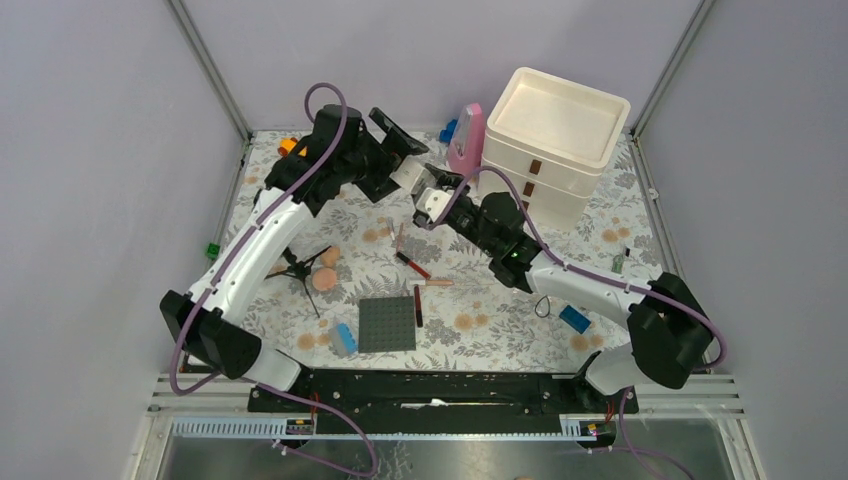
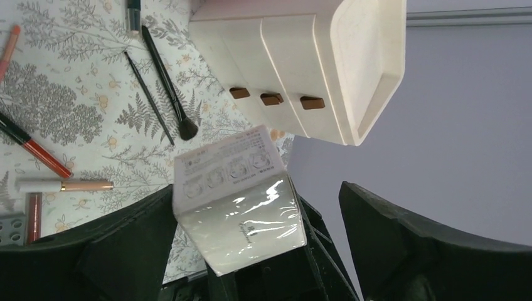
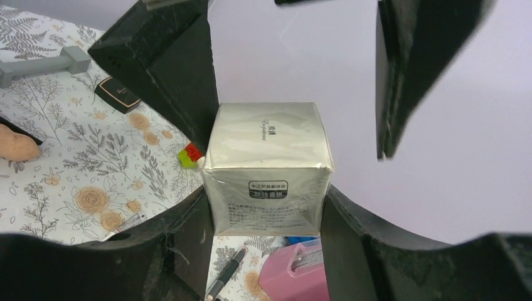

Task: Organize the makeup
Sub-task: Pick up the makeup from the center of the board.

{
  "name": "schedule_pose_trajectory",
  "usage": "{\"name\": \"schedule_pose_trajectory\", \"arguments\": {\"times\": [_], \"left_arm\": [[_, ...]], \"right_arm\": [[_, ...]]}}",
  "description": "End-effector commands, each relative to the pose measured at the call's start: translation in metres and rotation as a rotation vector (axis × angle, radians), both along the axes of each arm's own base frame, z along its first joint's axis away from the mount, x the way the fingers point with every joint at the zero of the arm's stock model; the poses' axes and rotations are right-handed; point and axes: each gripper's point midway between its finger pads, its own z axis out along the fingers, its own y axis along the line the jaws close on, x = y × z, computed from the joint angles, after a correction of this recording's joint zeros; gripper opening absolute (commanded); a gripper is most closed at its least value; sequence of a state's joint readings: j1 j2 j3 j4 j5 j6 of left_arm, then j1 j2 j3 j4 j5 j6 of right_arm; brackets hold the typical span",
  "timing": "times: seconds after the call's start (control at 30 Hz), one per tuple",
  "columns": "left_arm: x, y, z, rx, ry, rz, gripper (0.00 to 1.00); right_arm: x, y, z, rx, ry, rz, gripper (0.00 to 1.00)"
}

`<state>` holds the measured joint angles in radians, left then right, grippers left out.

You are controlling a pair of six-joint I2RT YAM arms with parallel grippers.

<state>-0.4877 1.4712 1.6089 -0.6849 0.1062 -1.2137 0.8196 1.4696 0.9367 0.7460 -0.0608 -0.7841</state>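
A white, film-wrapped cosmetics box [image 3: 266,169] hangs above the table's back middle. My right gripper [image 3: 266,204] is shut on it, one finger on each side. My left gripper [image 2: 256,188] stands open around the same box [image 2: 238,200], with a wide gap at its right finger [image 2: 433,244]. From above, the left gripper [image 1: 415,165] and the right gripper [image 1: 438,200] meet at the box [image 1: 432,207]. On the cloth lie black brushes [image 2: 166,75], red-and-black pencils [image 1: 412,265], a pale stick [image 1: 435,283] and two peach puffs [image 1: 325,279].
A white drawer organiser [image 1: 555,140] stands at the back right with a pink case [image 1: 466,140] beside it. A grey studded plate [image 1: 387,324], blue bricks [image 1: 344,338] and a black mini tripod [image 1: 300,268] lie nearer. A dark compact [image 3: 117,94] rests on the cloth.
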Motion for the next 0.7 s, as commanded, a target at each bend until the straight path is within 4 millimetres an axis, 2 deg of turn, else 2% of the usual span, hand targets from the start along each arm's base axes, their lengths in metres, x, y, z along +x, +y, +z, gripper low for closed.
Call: {"name": "schedule_pose_trajectory", "arguments": {"times": [0.0, 0.1, 0.17, 0.33, 0.47, 0.67], "left_arm": [[0.024, 0.019, 0.065, -0.025, -0.227, 0.006, 0.99], [0.026, 0.046, 0.078, 0.046, -0.300, 0.035, 0.99], [0.022, 0.065, 0.078, 0.118, -0.340, 0.071, 0.99], [0.000, 0.094, 0.050, 0.267, -0.386, 0.092, 0.99], [-0.013, 0.101, 0.024, 0.389, -0.403, 0.003, 0.99], [-0.036, 0.088, -0.002, 0.485, -0.483, -0.245, 0.99]], "right_arm": [[0.001, -0.027, 0.039, 0.121, -0.005, -0.004, 0.00], [0.014, -0.057, 0.053, 0.170, 0.025, -0.027, 0.00], [0.023, -0.078, 0.064, 0.183, 0.028, -0.051, 0.00], [0.046, -0.124, 0.086, 0.189, 0.068, -0.080, 0.00], [0.068, -0.157, 0.098, 0.203, 0.104, -0.106, 0.00], [0.109, -0.196, 0.106, 0.191, 0.170, -0.126, 0.00]]}}
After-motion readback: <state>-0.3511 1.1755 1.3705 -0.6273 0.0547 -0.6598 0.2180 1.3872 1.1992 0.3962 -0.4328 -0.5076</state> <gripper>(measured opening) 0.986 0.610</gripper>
